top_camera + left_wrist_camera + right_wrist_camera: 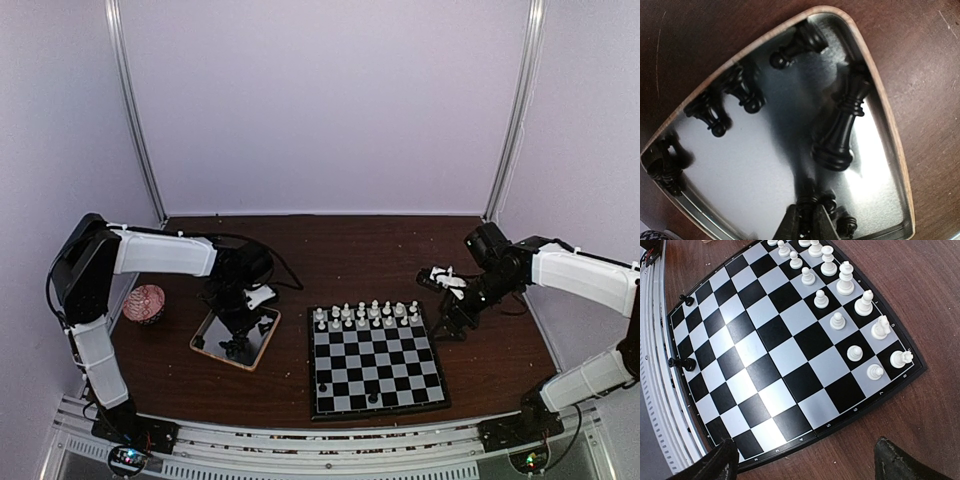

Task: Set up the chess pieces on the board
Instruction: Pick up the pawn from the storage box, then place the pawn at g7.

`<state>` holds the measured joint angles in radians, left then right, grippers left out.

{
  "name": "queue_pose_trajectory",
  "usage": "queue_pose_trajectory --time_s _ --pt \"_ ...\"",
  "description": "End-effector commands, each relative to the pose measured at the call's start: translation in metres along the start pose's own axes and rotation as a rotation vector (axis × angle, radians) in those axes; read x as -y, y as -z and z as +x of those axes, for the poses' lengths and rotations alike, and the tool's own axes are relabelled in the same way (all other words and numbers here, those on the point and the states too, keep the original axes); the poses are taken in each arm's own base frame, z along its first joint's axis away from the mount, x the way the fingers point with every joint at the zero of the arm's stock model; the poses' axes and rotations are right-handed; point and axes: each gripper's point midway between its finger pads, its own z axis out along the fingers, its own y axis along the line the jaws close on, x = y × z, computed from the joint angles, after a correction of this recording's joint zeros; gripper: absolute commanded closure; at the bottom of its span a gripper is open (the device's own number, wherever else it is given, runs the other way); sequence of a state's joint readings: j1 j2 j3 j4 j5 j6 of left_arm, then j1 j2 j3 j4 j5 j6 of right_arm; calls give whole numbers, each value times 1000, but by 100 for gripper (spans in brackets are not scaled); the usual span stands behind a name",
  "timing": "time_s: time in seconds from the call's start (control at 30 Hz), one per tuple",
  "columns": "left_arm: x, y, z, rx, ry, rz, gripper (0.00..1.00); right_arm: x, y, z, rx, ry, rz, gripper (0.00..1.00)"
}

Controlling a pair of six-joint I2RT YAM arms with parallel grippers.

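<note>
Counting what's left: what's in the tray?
Only black pieces, about seven, on the tray's metal floor. The left claw covers part of the nearest ones; anything under it is hidden.

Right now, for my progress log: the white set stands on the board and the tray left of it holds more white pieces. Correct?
No. The tray holds black pieces, not white, as the left wrist view shows. The white set does stand on the board, with the tray left of it.

Pale lilac panels [320, 100] and two metal corner posts [135, 110] enclosed a dark wooden table [350, 250] under soft, even light.
</note>
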<state>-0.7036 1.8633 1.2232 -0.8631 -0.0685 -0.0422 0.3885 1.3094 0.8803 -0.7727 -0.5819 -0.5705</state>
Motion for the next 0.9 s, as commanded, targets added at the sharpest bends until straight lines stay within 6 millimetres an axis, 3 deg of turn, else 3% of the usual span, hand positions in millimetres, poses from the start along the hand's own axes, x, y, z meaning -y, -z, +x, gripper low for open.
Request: queue_pose_trajectory --time_s 0.0,0.3,0.43,0.57,0.6,0.67,0.73,0.87 --pt "-6 2 -10 23 -3 -17 94 -2 3 -8 7 17 -6 6" --pt "-15 41 -23 103 12 -50 100 -1 3 -8 7 19 -3 6" --pt "-3 65 -36 168 -1 -16 100 -1 2 -7 2 19 -5 6" --pt "48 98 -61 275 -114 68 100 -1 3 -8 3 19 -5 6" --pt "74 109 -68 307 -189 99 100 -1 3 -8 4 21 -5 6" --pt "109 119 -73 338 -289 141 99 2 3 -7 -3 16 13 7" --pt "142 122 -76 348 -382 160 99 9 3 -6 -15 8 51 7" --pt "184 119 -74 337 -529 187 99 17 3 -3 -35 -6 91 8"
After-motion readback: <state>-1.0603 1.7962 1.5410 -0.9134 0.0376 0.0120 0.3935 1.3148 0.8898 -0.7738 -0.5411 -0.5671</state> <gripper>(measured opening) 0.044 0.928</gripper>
